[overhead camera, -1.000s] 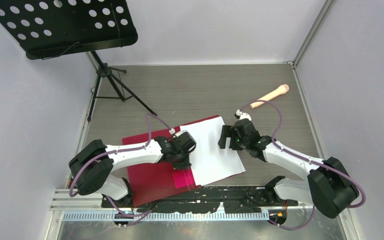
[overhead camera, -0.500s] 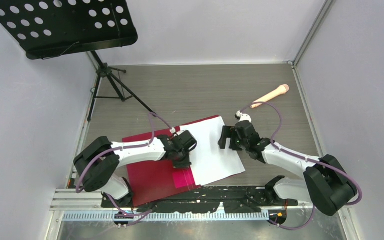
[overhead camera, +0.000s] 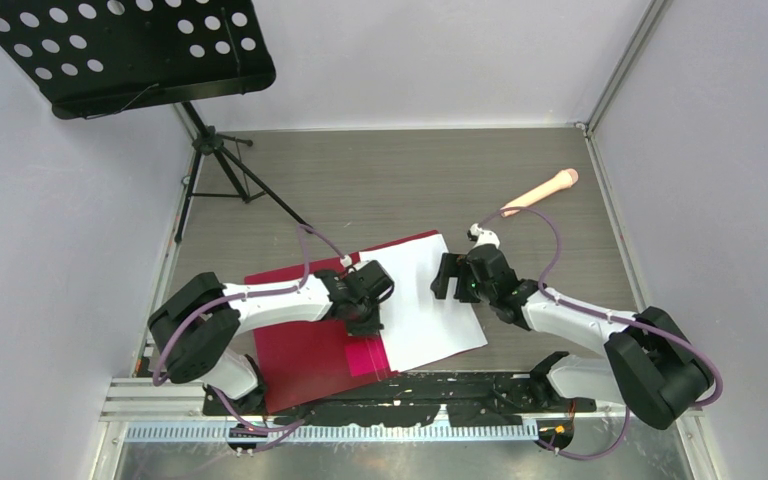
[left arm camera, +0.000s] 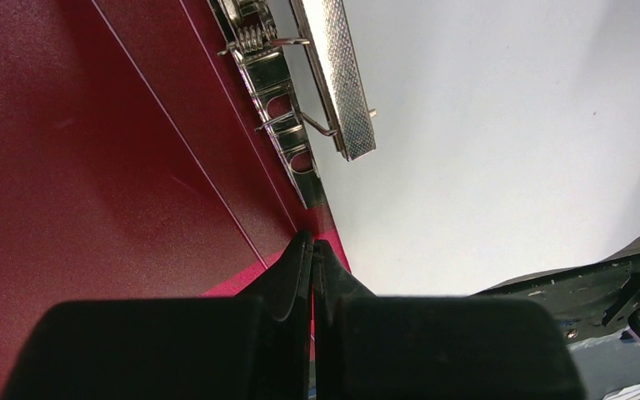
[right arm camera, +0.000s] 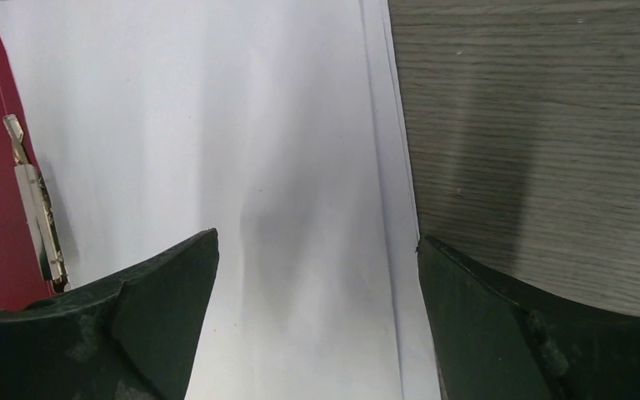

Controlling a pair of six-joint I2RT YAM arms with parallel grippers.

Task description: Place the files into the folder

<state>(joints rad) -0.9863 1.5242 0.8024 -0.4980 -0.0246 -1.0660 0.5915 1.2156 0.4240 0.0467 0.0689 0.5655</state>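
Top view fixed high on the near side of the folder (overhead camera: 300,350), looking down over the whole counter (overhead camera: 410,180), left wrist view close above the folder's spine clip (left arm camera: 337,75), right wrist view close above the files (right arm camera: 242,167) on the folder, both wrist views sharing clip and files

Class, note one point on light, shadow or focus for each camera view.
Top view: even light, sharp edges. Left wrist view: the metal clip glints. Right wrist view: soft grey shadows cross the paper and table.
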